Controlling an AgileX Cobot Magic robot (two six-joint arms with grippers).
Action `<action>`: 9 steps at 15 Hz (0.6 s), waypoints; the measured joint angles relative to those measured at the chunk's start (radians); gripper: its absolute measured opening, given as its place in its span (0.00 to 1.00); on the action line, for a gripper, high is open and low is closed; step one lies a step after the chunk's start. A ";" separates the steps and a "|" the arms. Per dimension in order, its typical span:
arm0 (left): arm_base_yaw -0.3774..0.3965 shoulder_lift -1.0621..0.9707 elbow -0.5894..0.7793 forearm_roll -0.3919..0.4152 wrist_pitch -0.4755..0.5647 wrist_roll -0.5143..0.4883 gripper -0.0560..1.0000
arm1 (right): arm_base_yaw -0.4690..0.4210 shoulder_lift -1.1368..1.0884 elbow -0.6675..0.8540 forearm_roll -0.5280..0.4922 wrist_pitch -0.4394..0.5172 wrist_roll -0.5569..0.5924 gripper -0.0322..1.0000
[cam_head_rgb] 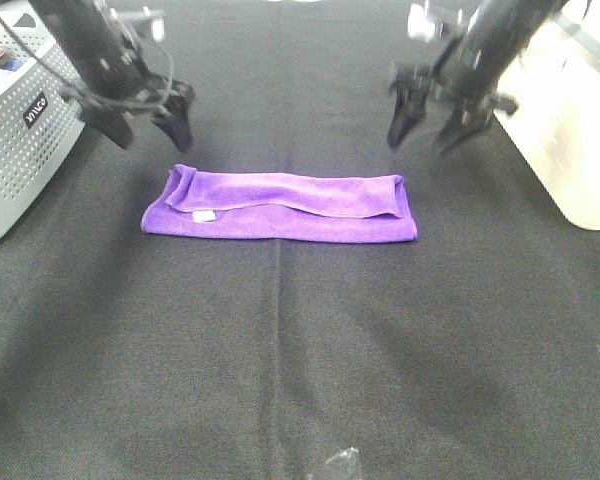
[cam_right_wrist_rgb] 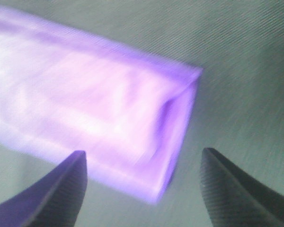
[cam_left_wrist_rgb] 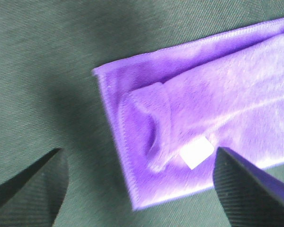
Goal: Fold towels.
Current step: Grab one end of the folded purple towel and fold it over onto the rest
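Towel (cam_head_rgb: 280, 206) lies flat on the black table (cam_head_rgb: 280, 360), mid-width and slightly far of centre. It's purple, fuzzy and folded into a long left-right strip. The top layer is wavy and bunched at the left end, with the white tag (cam_head_rgb: 204, 215) near that end. Left gripper (cam_head_rgb: 152, 132) and right gripper (cam_head_rgb: 422, 143) are both spread and empty, one just beyond each far corner, not touching.

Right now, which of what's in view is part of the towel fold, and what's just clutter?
In the job:
- purple towel, lying folded into a long strip
- left gripper, open, holding nothing
- right gripper, open, holding nothing

Lying about:
- perforated white basket, far left
- white bin, far right
- small scrap at the near edge, too small to identify
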 joint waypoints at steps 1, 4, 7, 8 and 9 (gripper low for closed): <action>0.011 0.000 -0.008 -0.002 0.009 0.036 0.78 | 0.000 -0.002 -0.048 0.025 0.040 0.000 0.66; 0.084 0.002 0.012 -0.134 0.017 0.129 0.78 | 0.000 -0.015 -0.084 0.044 0.046 0.005 0.66; 0.163 0.058 0.016 -0.327 0.017 0.221 0.78 | 0.000 -0.029 -0.086 0.044 0.051 0.047 0.66; 0.166 0.084 0.016 -0.342 0.017 0.232 0.78 | 0.000 -0.032 -0.086 0.045 0.051 0.052 0.66; 0.166 0.113 0.016 -0.346 0.017 0.236 0.78 | 0.000 -0.036 -0.086 0.047 0.052 0.054 0.66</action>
